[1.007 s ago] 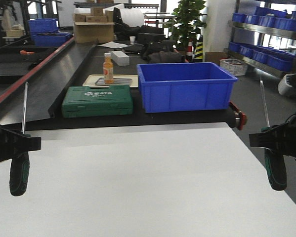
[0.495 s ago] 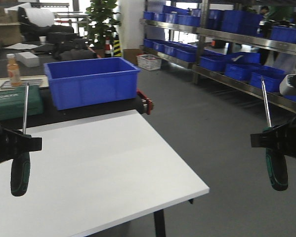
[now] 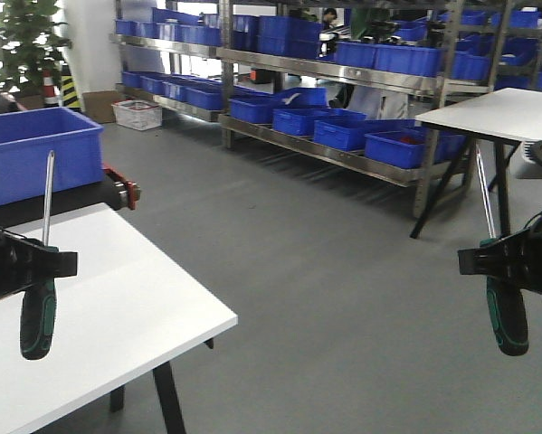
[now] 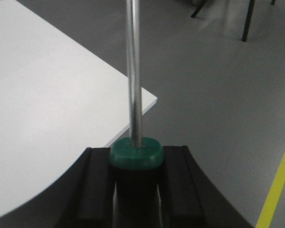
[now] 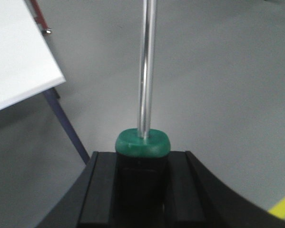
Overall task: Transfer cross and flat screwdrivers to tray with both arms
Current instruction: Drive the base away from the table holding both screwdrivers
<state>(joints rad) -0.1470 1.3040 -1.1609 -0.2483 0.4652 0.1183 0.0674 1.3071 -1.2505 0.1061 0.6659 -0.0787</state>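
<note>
Above the bench (image 3: 135,298), inside its outer corner, the left tool (image 3: 37,264) is closed firmly on the left screwdriver (image 3: 37,316) at its handle, shaft upright, the right tool (image 3: 501,258) likewise clamping the right screwdriver (image 3: 508,316) over open floor (image 3: 343,271); both judged stiff, light, smooth-shafted, so handle grips suit; tray unseen.

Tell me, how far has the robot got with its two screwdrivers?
Done: the left gripper is shut on one screwdriver and the right gripper on the other screwdriver, shafts pointing up. In hand: both are held in the air, near the white table. Left: no tray is in view, so neither is set down in it yet.
</note>
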